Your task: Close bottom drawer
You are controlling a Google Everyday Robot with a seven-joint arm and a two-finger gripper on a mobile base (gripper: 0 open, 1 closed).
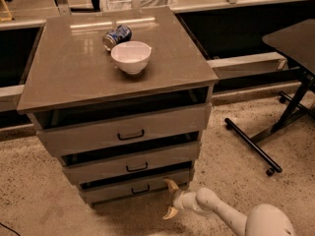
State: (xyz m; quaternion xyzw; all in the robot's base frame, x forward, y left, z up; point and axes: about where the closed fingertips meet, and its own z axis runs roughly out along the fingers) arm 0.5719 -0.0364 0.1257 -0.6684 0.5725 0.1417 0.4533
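Note:
The bottom drawer [123,190] is the lowest and narrowest grey front of the cabinet, with a small black bar handle [141,189]. It stands slightly pulled out, with a dark gap above it. My gripper [171,199] is low near the floor, just right of the handle and close in front of the drawer front. Its two tan fingers [172,185] are spread apart, one up and one down, holding nothing. The white arm [221,213] reaches in from the lower right.
The middle drawer [133,166] and top drawer [125,130] also stand slightly open. A white bowl [131,57] and a tipped blue can [117,36] sit on the cabinet top [74,73]. A black table with a wheeled leg [253,146] stands to the right.

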